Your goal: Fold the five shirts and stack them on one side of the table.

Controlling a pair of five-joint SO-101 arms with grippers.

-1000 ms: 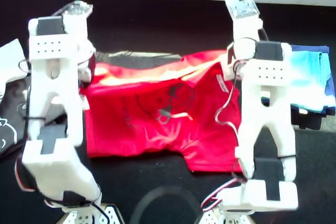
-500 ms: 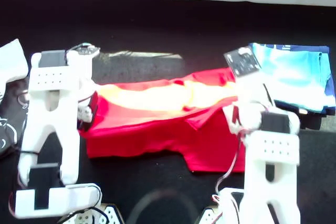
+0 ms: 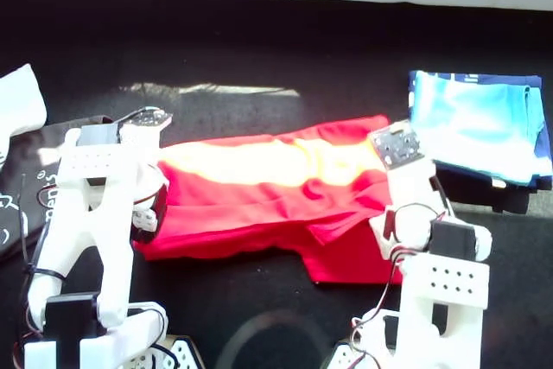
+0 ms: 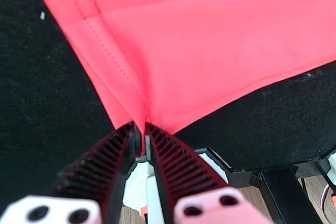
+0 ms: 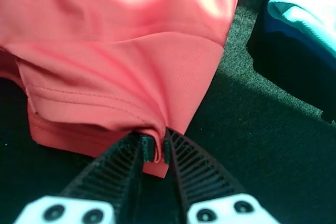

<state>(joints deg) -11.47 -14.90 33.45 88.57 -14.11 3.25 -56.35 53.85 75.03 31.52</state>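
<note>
A red shirt (image 3: pixel 268 187) lies across the middle of the black table, its far half doubled over toward the near edge. My left gripper (image 3: pixel 155 200) is at the shirt's left end, shut on a pinch of red cloth (image 4: pixel 142 124). My right gripper (image 3: pixel 389 205) is at the shirt's right end, shut on a folded red hem (image 5: pixel 155 140). In the left wrist view the red shirt (image 4: pixel 210 40) spreads taut away from the jaws. In the right wrist view the red shirt (image 5: pixel 121 61) bunches in layers in front of the jaws.
A folded blue and white shirt (image 3: pixel 475 127) rests on a dark one at the right side, also in the right wrist view (image 5: pixel 310 3). A black printed shirt (image 3: pixel 22 205) and a white shirt (image 3: pixel 19 101) lie at the left edge. The far table is bare black cloth.
Both arms have drawn back toward the near edge, pulling the shirt's far edge over itself. The printed front has been covered by the fold.
</note>
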